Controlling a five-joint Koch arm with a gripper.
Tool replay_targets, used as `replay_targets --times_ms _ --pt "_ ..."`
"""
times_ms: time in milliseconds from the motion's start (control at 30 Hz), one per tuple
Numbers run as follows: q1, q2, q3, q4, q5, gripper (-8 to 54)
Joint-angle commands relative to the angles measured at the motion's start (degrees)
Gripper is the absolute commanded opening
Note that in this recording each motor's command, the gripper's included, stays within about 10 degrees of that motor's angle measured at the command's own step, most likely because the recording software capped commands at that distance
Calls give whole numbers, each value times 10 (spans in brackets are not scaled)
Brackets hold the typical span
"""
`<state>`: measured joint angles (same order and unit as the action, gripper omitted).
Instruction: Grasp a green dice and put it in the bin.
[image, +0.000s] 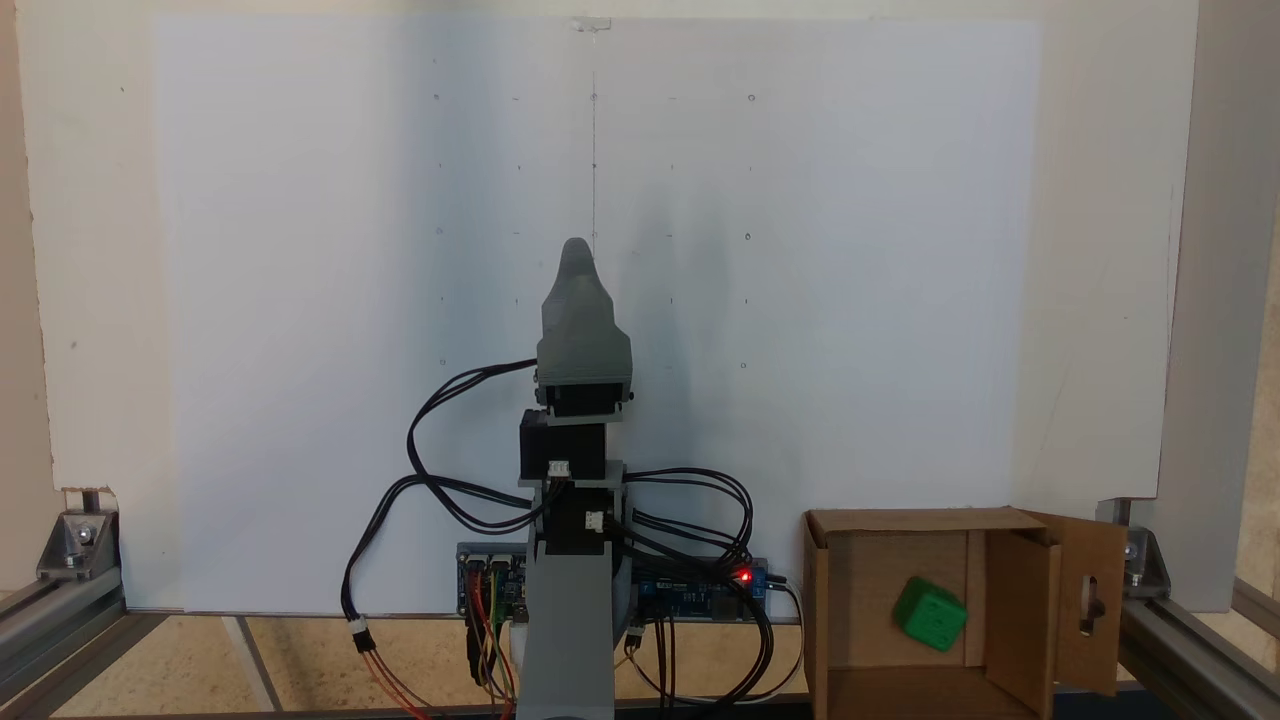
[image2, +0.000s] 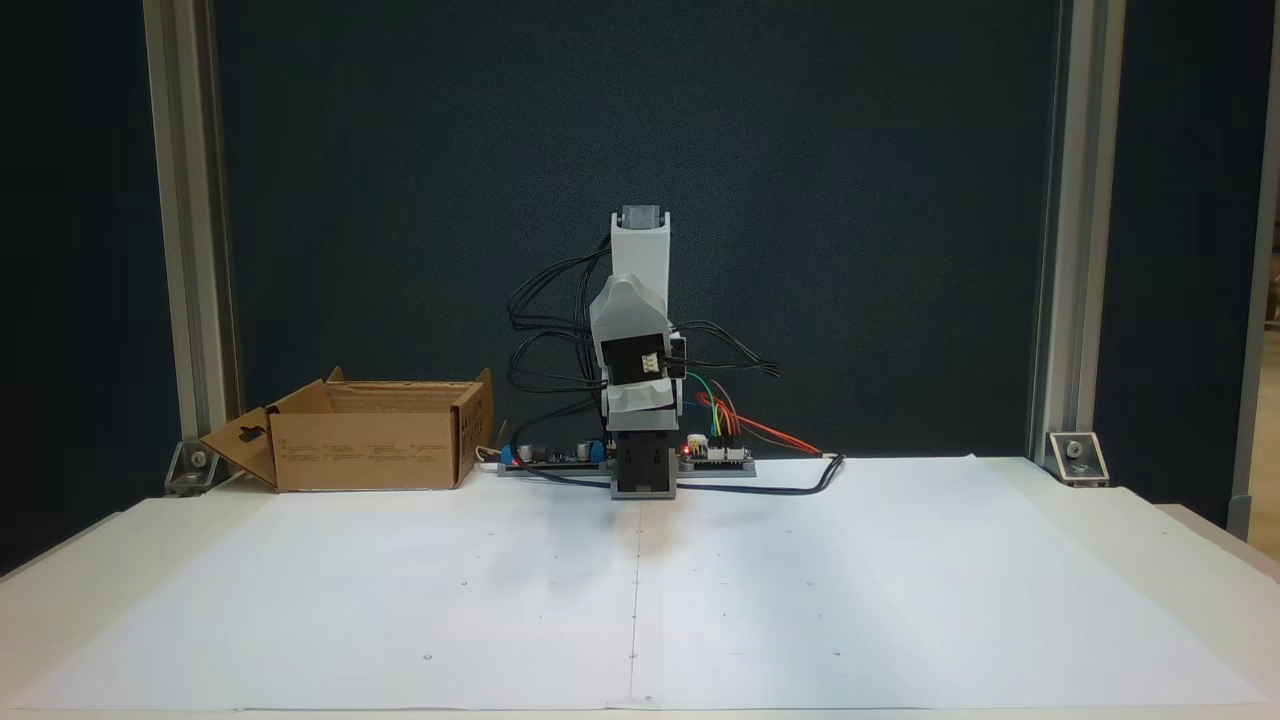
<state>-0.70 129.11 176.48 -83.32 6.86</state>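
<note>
The green dice (image: 930, 613) lies tilted on the floor of the brown cardboard bin (image: 838, 600), which stands beside the arm's base. One bin flap has a keyhole cutout (image: 1092, 600). From the front, the bin (image2: 365, 450) hides the dice behind its wall. My gripper (image: 577, 250) points away from the base over the white sheet, far from the bin and holding nothing. In both fixed views the arm is folded upright over its base, and the gripper (image2: 640, 405) shows as a single tapered grey shape, its jaws stacked one behind the other.
A white paper sheet (image2: 640, 590) with small pencil marks covers the table. Controller boards and looping cables (image: 700, 580) sit at the arm's base. Aluminium frame posts with corner brackets (image2: 1075, 455) stand at the table's corners.
</note>
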Motion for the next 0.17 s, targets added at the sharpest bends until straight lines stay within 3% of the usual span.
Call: replay_targets --times_ms 0,133 --pt "0 64 27 -20 -16 447" --pt "0 64 27 -20 -16 447"
